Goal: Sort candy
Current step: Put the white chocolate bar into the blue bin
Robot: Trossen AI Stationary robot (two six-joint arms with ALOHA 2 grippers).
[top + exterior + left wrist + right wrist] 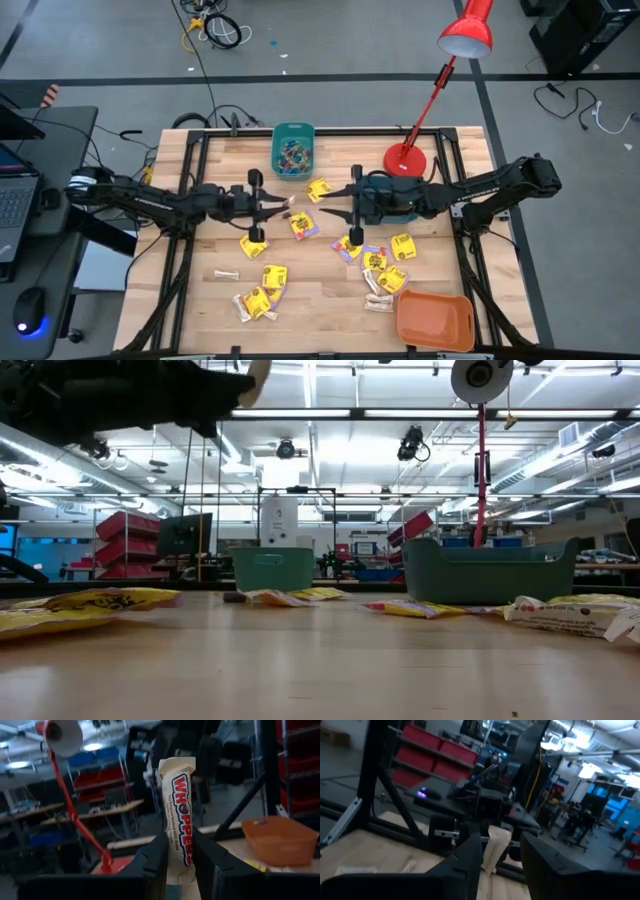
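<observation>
**Whoppers packet held in one claw above mid-bench**

The left claw (179, 865) is clamped narrowly on a white Whoppers packet (178, 810), held upright above the middle of the bench (320, 290). The right claw (501, 851) faces it from the other side, its fingers (470, 855) parted but still short of the packet's pale free end. Yellow packets (273, 277) and pale stick pieces (226, 273) lie scattered toward the near edge; small coloured pieces fill the teal bin (293, 132) at the far edge. An orange bin (435, 320) sits at the near right corner, a red lamp (405, 159) at the far right. Beyond: shelving, red storage bins, ceiling lights.
</observation>
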